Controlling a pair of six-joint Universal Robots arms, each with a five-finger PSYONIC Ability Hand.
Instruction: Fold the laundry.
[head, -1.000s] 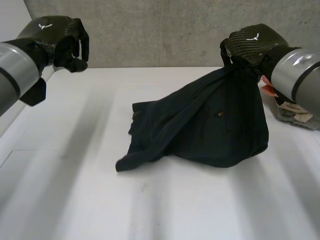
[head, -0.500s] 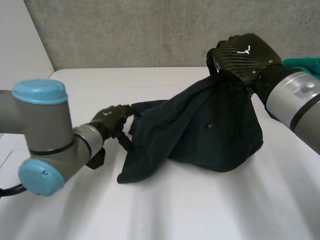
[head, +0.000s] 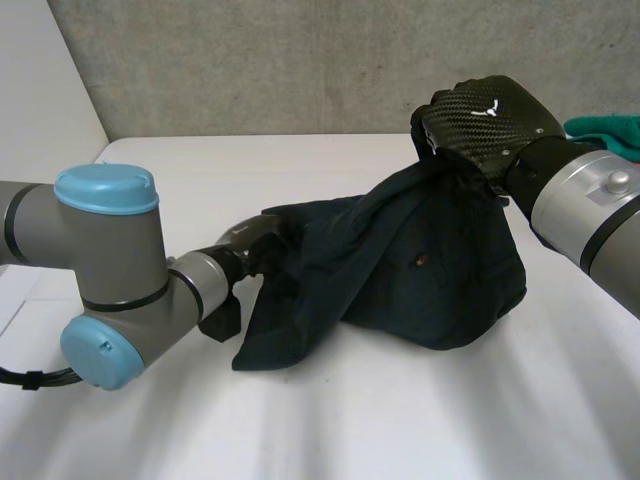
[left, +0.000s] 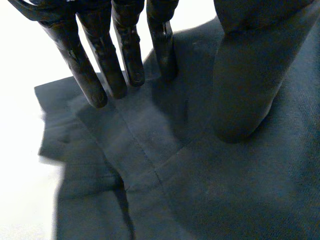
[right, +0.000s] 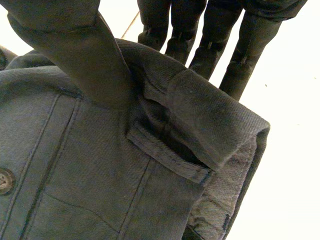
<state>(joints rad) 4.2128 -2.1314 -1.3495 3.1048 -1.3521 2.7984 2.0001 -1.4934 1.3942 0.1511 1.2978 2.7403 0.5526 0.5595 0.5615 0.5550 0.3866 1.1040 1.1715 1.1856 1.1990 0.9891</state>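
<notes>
A dark navy garment lies on the white table, its right part lifted into a peak. My right hand holds that peak above the table. In the right wrist view the thumb and fingers pinch the waistband by a belt loop. My left hand is low at the garment's left edge. Seen from the left wrist, its straight fingers rest on the flat cloth, with the thumb apart from them and nothing gripped.
A green cloth lies at the back right behind my right arm. A grey wall closes the table's far side. My left arm's elbow is low over the table's left front.
My left arm has come down from the upper left to the garment's left edge, and its hand has opened onto the cloth. My right hand has shifted slightly left, still holding.
</notes>
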